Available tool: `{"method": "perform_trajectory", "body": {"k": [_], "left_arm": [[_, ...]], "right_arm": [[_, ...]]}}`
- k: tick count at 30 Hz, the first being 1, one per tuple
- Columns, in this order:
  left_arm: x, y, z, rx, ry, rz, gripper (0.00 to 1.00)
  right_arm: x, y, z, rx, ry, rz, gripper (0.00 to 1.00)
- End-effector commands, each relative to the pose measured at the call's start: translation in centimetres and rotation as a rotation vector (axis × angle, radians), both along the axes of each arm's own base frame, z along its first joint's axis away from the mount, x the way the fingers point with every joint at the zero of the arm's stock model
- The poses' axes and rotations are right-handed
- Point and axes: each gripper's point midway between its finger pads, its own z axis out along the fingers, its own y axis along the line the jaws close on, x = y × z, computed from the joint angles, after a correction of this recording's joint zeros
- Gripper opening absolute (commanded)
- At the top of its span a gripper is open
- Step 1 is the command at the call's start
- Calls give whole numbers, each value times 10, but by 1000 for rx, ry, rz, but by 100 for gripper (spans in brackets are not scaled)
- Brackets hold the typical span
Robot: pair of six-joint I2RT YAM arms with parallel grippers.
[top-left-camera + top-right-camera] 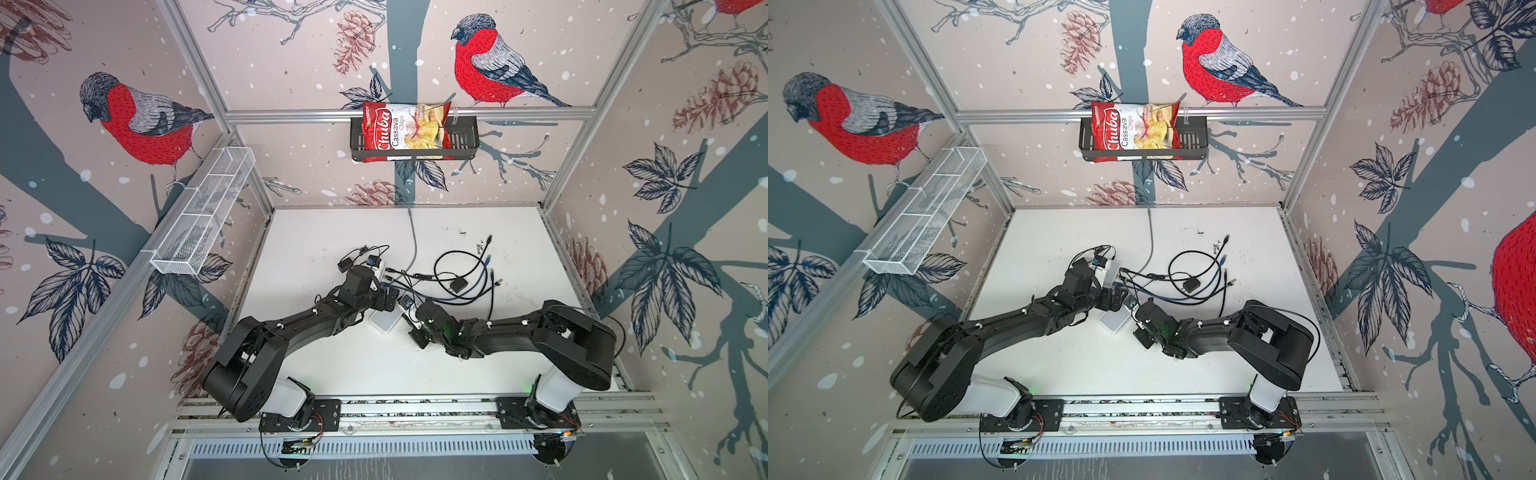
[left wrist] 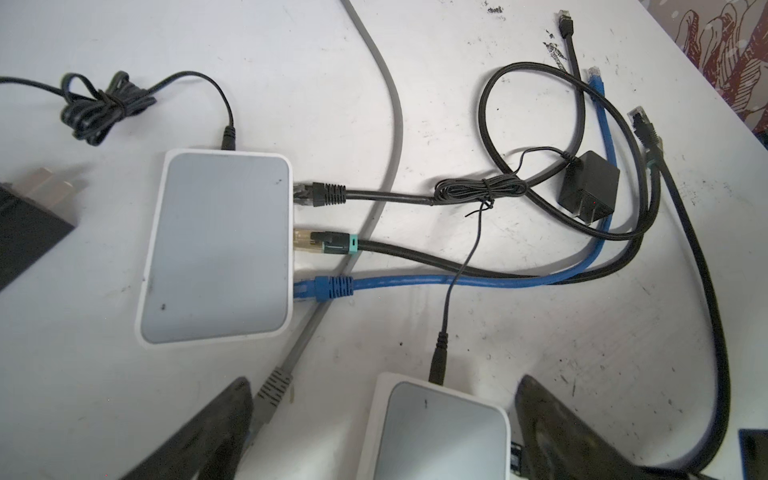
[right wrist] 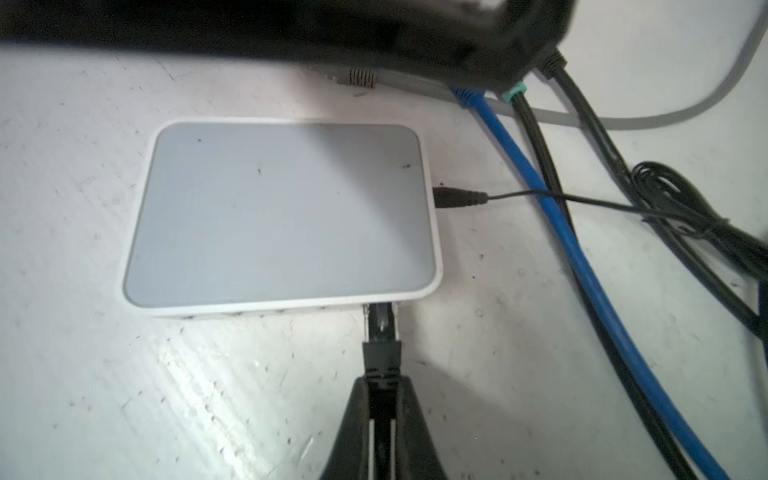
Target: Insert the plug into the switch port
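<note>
We hold the plug (image 3: 380, 353) at the switch (image 3: 282, 216) port

Our right gripper (image 3: 380, 388) pinches the plug's boot; its long axis lies in line with the jaws, nose pointing into the switch's edge; our left gripper (image 2: 384, 381) gapes wide, holding nothing.

The near part of the table (image 1: 374, 370) between the two arms lies bare, and so does the far left corner; a gripper could pass freely in either. The middle is crowded: the far switch (image 1: 381, 269) and the near switch (image 1: 386, 323) sit close together, with the left arm (image 1: 316, 316) stretched over the gap and a grey cable (image 1: 414, 241) running from the far edge down into it. Right of the switches a tangle of black and blue cables (image 1: 465, 274) with a power adapter (image 1: 458, 285) covers the centre right. The right gripper (image 3: 381, 384), clamped on the black plug (image 3: 380, 357), closes off the near switch's right side.
</note>
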Motion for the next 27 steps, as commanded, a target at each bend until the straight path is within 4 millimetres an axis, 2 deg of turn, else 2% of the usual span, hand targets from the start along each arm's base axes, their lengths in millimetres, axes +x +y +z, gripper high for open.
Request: {"method": "perform_trajectory", "body": {"k": [1, 3, 9, 12, 15, 18, 22, 25, 27], "left_arm": [[13, 9, 13, 1, -62, 77, 98], [16, 15, 14, 24, -71, 101, 98], [26, 22, 10, 82, -60, 139, 97], [29, 22, 11, 70, -68, 149, 97], [32, 24, 14, 67, -79, 163, 97], [33, 26, 16, 65, -89, 175, 98], [33, 28, 19, 57, -101, 183, 98], [32, 30, 19, 57, -106, 188, 97], [31, 33, 18, 58, -106, 193, 98]], "right_arm": [[-3, -4, -4, -20, 15, 0, 12], [-5, -7, -9, -37, 26, 0, 18], [-7, -12, -15, -45, 78, -18, 29], [-4, -14, -6, -15, 98, -40, 35], [8, -16, 16, 47, 105, -79, 40], [33, -22, 44, 120, 102, -174, 41], [89, -43, 73, 222, 161, -380, 41], [125, -48, 94, 278, 167, -461, 41], [142, -48, 106, 299, 152, -482, 43]]}}
